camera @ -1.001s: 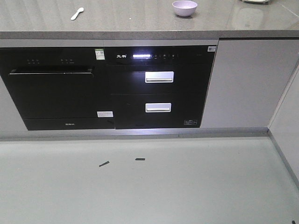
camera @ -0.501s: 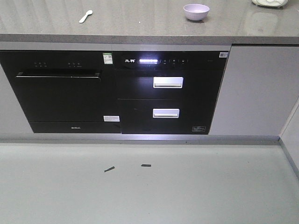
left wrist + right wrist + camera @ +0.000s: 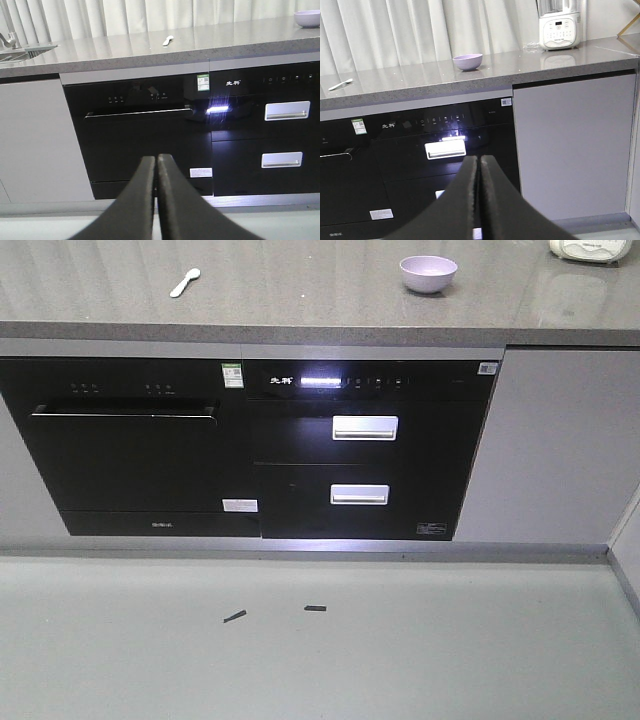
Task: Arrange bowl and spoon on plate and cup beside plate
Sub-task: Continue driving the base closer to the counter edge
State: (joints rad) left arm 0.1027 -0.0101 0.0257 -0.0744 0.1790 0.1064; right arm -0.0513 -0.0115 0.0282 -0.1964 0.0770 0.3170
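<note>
The left gripper (image 3: 156,200) and the right gripper (image 3: 480,200) each had their fingers pressed together, holding nothing, low before the black appliance fronts (image 3: 130,470). The step looked to be the approach. The base would do best to roll in square to the counter (image 3: 300,305), with the fingers spread before any reach. A green sticker (image 3: 233,375) and two white characters (image 3: 280,381) were too small to read. On the counter, the spoon (image 3: 185,281) lay well apart from the bowl (image 3: 428,273). The plate and cup were out of view. A white blender (image 3: 560,25) stood farthest back.
</note>
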